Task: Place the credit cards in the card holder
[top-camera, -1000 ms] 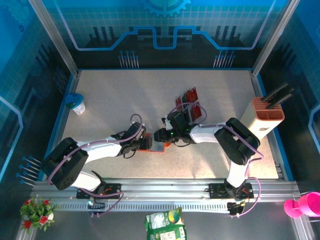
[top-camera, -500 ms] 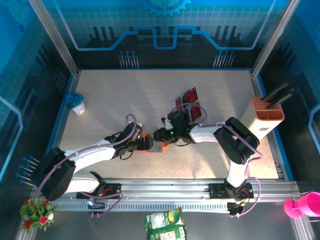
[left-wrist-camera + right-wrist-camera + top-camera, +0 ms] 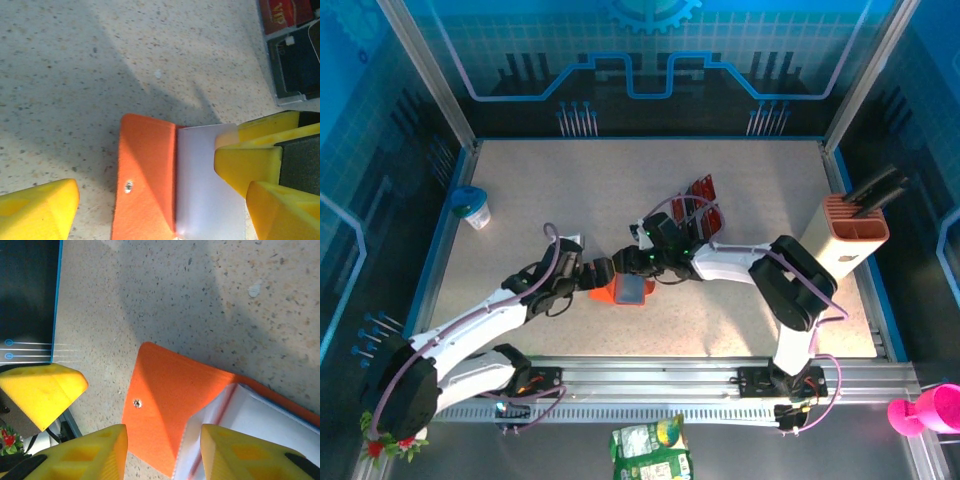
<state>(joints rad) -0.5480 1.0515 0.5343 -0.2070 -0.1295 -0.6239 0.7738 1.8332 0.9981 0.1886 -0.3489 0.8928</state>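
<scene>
Top view: small orange-red rectangular snap-button card holder (image 3: 620, 291) lies open and flat on the speckled pale table (image 3: 540, 200), roughly mid-table, just ahead of the arm bases. Flap folded out toward 9 o'clock, grey-blue inside (image 3: 634, 289) facing up.

Thin red and black rectangular credit cards (image 3: 698, 205) lie in a cluster at about 1 o'clock from the holder, apart from it. None seen in the holder or in either gripper.

Left gripper (image 3: 600, 272) reaches in from 8 o'clock. Left wrist view: its yellow fingers (image 3: 37, 210) are spread wide, released, straddling the flap with the round metal snap (image 3: 129, 186) between them; no contact seen.

Right gripper (image 3: 628, 264) reaches in from 2 o'clock. Right wrist view: fingers (image 3: 250, 455) stand apart over the fold line where the orange flap meets the pale lining. Not clenched; cannot tell whether a tip presses on the lining.

Judgement: both tools crowd the holder to spread it and keep the pocket exposed, so that a card can slide in without the light case skating across the smooth table. Loading not yet begun

Risk: holder is thin and unrestrained; a push from a card edge could shift it or fold the flap shut
</scene>
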